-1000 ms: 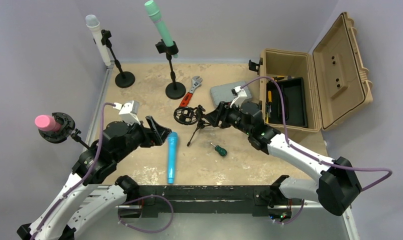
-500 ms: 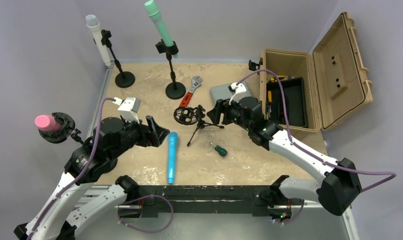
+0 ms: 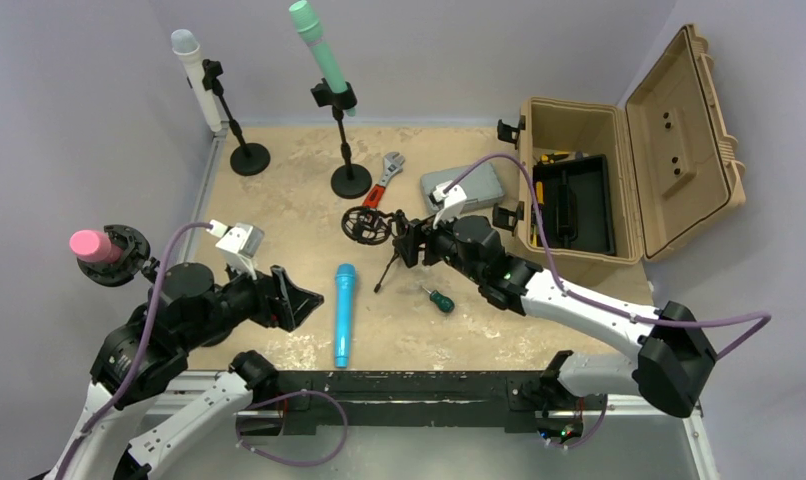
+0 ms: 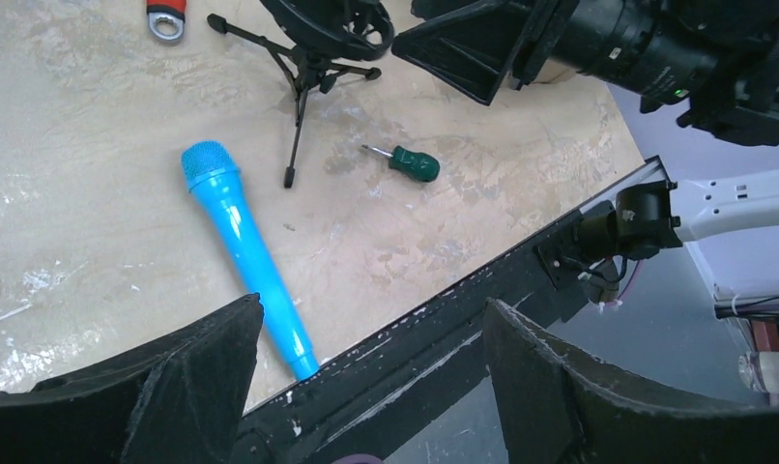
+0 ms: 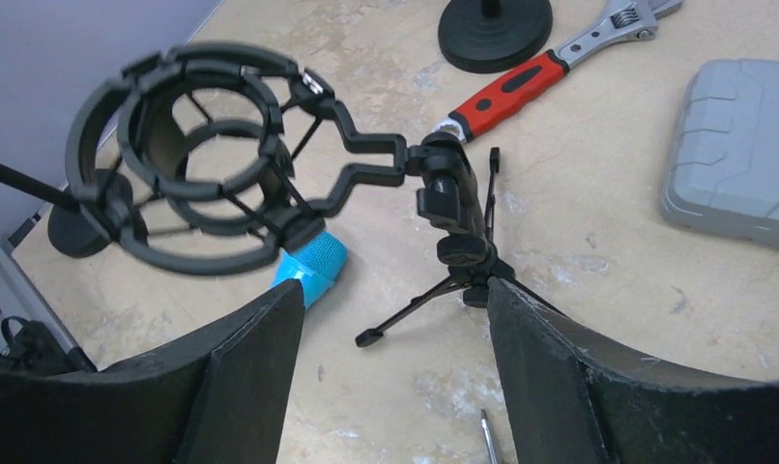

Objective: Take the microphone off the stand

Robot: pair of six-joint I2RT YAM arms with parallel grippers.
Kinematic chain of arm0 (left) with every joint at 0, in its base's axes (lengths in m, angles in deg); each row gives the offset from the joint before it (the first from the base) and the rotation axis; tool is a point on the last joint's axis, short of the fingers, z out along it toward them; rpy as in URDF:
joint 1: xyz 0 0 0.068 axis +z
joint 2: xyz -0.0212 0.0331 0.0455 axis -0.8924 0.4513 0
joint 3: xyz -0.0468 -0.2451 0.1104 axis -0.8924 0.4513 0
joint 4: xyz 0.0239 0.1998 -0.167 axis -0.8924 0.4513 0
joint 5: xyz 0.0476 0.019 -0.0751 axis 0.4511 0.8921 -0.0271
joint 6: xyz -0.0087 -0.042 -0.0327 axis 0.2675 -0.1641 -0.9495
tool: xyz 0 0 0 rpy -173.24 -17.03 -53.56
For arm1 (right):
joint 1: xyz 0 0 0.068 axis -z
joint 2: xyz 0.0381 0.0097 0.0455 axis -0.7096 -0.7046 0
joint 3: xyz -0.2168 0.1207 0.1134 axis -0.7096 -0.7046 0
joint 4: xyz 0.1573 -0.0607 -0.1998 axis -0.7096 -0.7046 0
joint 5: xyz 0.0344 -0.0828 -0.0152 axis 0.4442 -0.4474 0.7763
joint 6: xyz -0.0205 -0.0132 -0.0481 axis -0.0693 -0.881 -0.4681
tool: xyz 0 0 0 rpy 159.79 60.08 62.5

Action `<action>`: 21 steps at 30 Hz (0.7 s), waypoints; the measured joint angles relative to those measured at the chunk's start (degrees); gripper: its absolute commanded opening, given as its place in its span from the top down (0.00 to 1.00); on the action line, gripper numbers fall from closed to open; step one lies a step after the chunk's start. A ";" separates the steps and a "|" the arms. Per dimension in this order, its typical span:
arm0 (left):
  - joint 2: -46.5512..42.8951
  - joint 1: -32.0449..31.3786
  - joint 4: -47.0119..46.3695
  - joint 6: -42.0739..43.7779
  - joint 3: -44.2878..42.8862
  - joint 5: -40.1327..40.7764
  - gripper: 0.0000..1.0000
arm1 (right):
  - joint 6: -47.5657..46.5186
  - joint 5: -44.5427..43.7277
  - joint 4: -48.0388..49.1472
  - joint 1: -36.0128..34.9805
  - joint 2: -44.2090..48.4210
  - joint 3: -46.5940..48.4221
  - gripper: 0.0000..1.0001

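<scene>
Blue microphone [image 3: 342, 315] lies flat on the table in the top view, at about 7 o'clock from the tripod stand [image 3: 391, 252] and well apart from its shock mount [image 3: 367, 226], which stands empty; so the removal itself looks done, and what is left seems to be only for the arms to pull clear. The left gripper [image 3: 297, 300] hangs at 9 o'clock of the microphone, jaws spread and holding nothing, and the right gripper [image 3: 411, 243] sits at 3 o'clock of the stand, also spread and empty. A screwdriver [image 3: 439, 299] lies at 4 o'clock of the stand, a wrench [image 3: 384, 180] at 12, a grey case [image 3: 464, 186] at 2, and an open toolbox [image 3: 619, 180] beyond it at 3. A green microphone [image 3: 319, 45], a white microphone [image 3: 193, 66] and a pink microphone [image 3: 95, 246] sit in other stands at 12, 10 and 9 o'clock. From the left wrist, the microphone [image 4: 245, 256] runs from 11 to 5 o'clock above the open left gripper [image 4: 371, 319], untouched, with the stand [image 4: 303, 58] and screwdriver [image 4: 410, 162] at 12 and 1, and the right gripper [image 4: 473, 48] beside the stand. From the right wrist, the right gripper [image 5: 393, 300] frames the stand [image 5: 453, 208] and touches it, shifting its mount; the mount [image 5: 197, 159] is hollow, and the microphone's head [image 5: 310, 263] shows just beneath it. Nothing blocks either arm's way back, though the stand is touching the right jaws and could be knocked over.
</scene>
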 measured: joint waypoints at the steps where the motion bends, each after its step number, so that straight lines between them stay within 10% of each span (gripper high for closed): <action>1: -0.50 0.00 0.87 0.00 -0.44 -0.09 0.18 | 0.35 -0.66 1.29 -0.48 -0.20 -0.68 0.33; 21: -4.09 0.00 1.68 -2.64 1.77 3.76 0.18 | 0.90 -4.26 27.74 -0.63 -7.30 -13.40 0.36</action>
